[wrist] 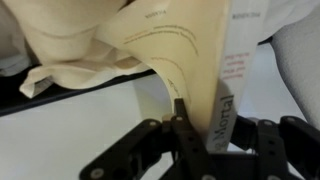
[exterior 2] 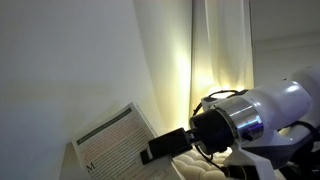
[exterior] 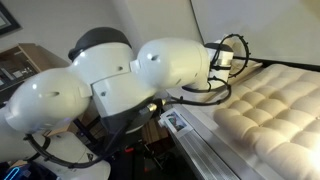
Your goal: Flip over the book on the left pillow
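Observation:
The book (exterior 2: 113, 141) is thin, with a pale cream cover that has dark print and a big letter M. It is lifted and tilted in front of a pale wall. My gripper (exterior 2: 166, 147) is shut on its lower right edge. In the wrist view the book (wrist: 190, 55) stands on edge between my fingers (wrist: 207, 120), its spine printed with "Mortal". A plump cream pillow (wrist: 65, 50) lies behind it at the upper left. In an exterior view my white arm (exterior: 120, 75) hides the gripper and the book.
A tufted cream cushion surface (exterior: 272, 112) lies to the right of the arm. A pale curtain (exterior 2: 215, 50) with light behind it hangs by the wall. A light wooden shelf (exterior: 22, 60) stands at the back left. A white flat surface (wrist: 70, 135) lies under the gripper.

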Controlling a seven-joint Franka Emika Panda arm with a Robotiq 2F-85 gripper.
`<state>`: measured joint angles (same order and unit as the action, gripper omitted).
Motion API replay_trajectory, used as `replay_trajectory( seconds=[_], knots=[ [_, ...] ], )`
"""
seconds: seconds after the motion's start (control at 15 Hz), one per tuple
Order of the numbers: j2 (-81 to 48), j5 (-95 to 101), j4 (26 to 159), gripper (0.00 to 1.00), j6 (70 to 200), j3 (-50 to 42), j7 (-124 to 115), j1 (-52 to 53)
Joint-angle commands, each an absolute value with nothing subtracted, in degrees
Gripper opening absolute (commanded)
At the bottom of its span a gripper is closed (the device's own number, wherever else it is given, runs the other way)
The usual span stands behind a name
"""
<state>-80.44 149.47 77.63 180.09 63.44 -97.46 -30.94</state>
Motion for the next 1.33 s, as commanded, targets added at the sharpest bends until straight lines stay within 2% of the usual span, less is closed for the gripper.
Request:
replay_trajectory(
  seconds=[0.0, 0.07, 0.13, 0.33, 0.8, 1.27],
  knots=[
    [-90.6, 149.4, 69.9, 0.07, 188.7, 65.6, -97.5, -30.1],
    [-85.9, 149.3, 68.3, 0.07, 192.0, 62.2, -105.4, -28.3],
    [-87.0, 147.0, 68.5, 0.07, 192.0, 61.6, -103.8, -28.6],
    [-85.9, 145.3, 70.5, 0.07, 183.7, 57.9, -103.4, -28.2],
    [-81.8, 141.4, 73.6, 0.07, 178.8, 54.6, -102.9, -27.9],
    [-71.4, 151.8, 89.8, 0.07, 171.7, 61.9, -100.4, -35.9]
  ],
)
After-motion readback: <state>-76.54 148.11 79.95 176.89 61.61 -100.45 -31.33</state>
